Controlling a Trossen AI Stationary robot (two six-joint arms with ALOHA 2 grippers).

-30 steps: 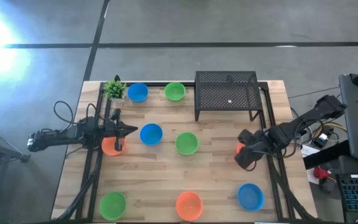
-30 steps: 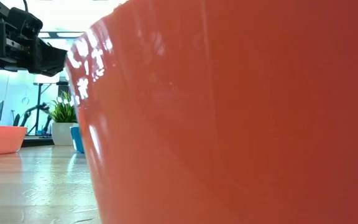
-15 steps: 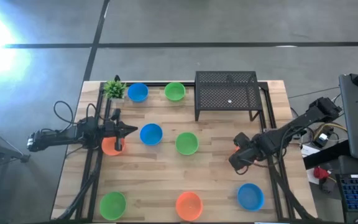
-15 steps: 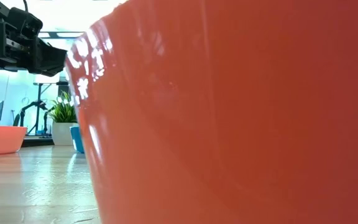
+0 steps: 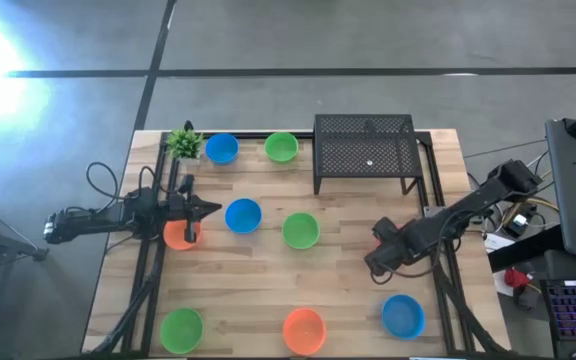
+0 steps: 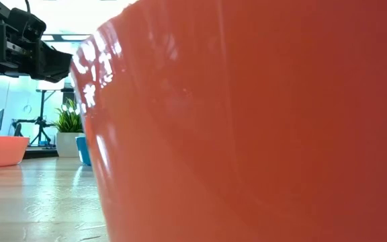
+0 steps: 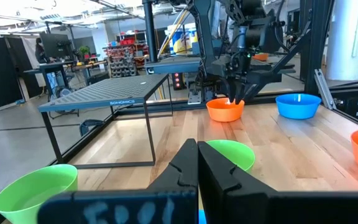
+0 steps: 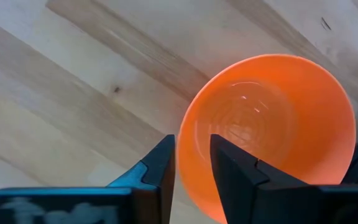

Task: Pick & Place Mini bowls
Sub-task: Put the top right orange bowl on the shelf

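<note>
R tool [image 5: 376, 262] has lowered since a sec ago, onto the small glossy orange plastic bowl [image 8: 272, 130]: I judge the pick underway, not yet done. Its fingers straddle the bowl's near rim, one inside, one outside, not yet pinching the wall. L tool [image 5: 208, 209] pressed together, idle above another orange bowl [image 5: 179, 236].

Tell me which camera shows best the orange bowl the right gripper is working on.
The right wrist view: the orange bowl fills the picture, the right gripper straddling its rim. The left wrist view shows it far off. In the high view the arm hides it. The low view's huge orange bowl is probably another one.
</note>
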